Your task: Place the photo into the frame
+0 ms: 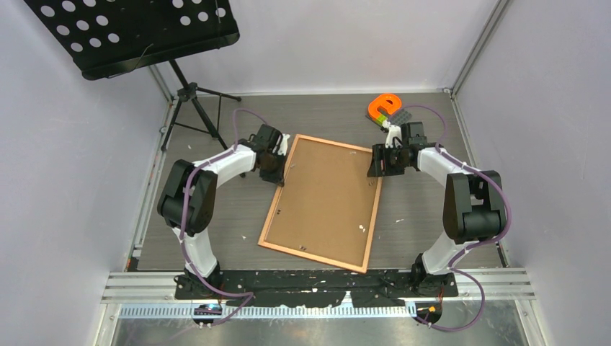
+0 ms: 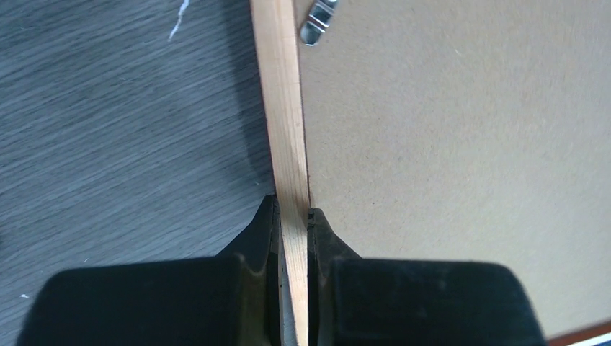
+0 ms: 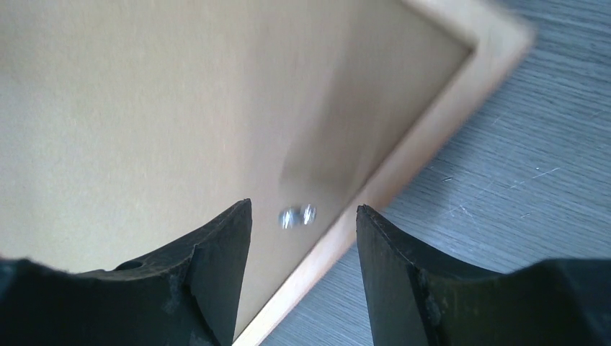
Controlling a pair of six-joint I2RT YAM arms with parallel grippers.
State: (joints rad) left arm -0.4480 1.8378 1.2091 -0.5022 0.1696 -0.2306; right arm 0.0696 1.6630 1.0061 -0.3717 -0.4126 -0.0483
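Grey wood-grain tabletop [image 1: 432, 223], white walls on three sides. Both arm bases sit at the near edge.

Left arm [image 1: 189, 198]: elbow up and out to the left, forearm reaching right and away. Left jaws clenched on the wooden border of the frame [image 2: 284, 108], one finger outside over the tabletop, the other inside on the backing board [image 1: 324, 198]. The grip is on the left long side, near the middle.

Right arm [image 1: 472, 209]: mirrored pose, elbow out right, forearm reaching left. Right jaws released, spread apart and straddling the right long side near the far right corner, gripping nothing.

Frame lies flat mid-tabletop between the arms, back side up, brown board filling it. Long axis runs near to far, the far end skewed right. Small metal clips [image 2: 317, 21] sit on the board by the border.

Farther back: an orange and green object [image 1: 382, 108] just behind the right jaws, and a black perforated music stand [image 1: 130, 32] on a tripod [image 1: 191, 108] at the far left.
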